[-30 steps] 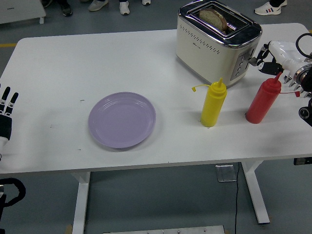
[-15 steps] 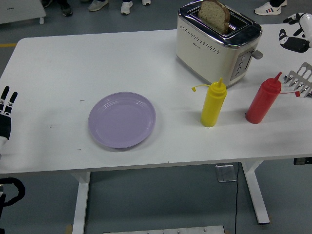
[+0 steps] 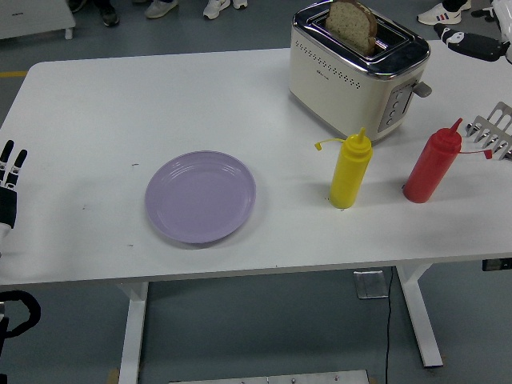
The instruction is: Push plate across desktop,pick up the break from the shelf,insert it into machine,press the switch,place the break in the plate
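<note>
A slice of brown bread [image 3: 352, 22] stands up out of the slot of the cream and chrome toaster [image 3: 352, 72] at the table's back right. Its lever [image 3: 422, 88] sits on the end facing right. The lilac plate [image 3: 200, 196] lies empty at the table's middle left. My right hand [image 3: 474, 42] hovers at the top right corner, right of the toaster and apart from it, fingers stretched out and holding nothing. At the left edge rests my left hand [image 3: 10, 172], fingers straight.
A yellow squeeze bottle [image 3: 350, 172] and a red one [image 3: 430, 166] stand in front of the toaster. A metal wire rack [image 3: 496, 132] pokes in at the right edge. Feet of people show beyond the far edge.
The bread has popped up out of the toaster. My right hand has left the toaster's lever and risen back to the top right corner. The left hand has stayed put.
</note>
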